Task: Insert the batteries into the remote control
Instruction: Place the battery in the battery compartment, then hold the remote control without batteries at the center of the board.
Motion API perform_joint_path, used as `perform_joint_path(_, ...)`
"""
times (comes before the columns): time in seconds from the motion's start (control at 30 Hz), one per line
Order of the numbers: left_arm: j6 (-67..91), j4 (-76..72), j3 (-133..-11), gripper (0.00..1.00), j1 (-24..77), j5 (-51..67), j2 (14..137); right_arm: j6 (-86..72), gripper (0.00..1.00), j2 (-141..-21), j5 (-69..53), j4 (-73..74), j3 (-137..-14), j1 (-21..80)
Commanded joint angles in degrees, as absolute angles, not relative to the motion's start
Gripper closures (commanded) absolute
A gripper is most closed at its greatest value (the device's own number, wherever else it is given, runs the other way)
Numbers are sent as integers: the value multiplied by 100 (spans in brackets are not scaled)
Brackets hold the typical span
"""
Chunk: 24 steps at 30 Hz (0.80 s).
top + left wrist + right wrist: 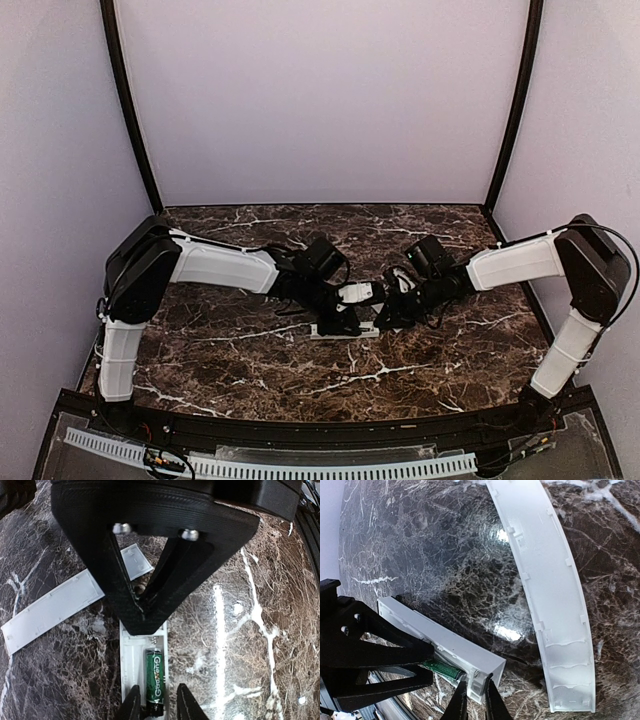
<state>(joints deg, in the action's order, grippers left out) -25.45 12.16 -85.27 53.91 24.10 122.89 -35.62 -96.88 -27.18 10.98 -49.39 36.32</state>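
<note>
White and slim, the remote control [131, 665] lies recess-up on the dark marble table [250, 645]. One green battery [155, 677] with a black end sits in the remote's recess. The left gripper [159, 706] straddles the battery, jaws slightly apart with a small gap on either side. The right gripper [476, 686] is slightly open at the remote's end wall nearest the battery. A flat white cover strip [555, 595] lies beside the remote, apart from it.
</note>
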Motion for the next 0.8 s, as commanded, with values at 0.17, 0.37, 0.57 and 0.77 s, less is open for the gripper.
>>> perform_joint_path(0.17, -2592, 1777, -8817, 64, 5428, 2456, 12375, -3450, 88, -9599, -2603, 1264, -5120, 3612)
perform_joint_path(0.37, -2618, 1872, -8885, 54, 5425, 2456, 12329, -3385, 87, -9580, -2515, 1382, -5171, 3612)
perform_joint_path(0.57, -2654, 1882, -8865, 47, 5425, 2470, 12233, -3347, 87, -9549, -2457, 1470, -5218, 3607)
perform_joint_path(0.77, -2617, 1520, -8498, 34, 5369, 2522, 11773, -3255, 85, -9441, -2357, 1664, -5310, 3595)
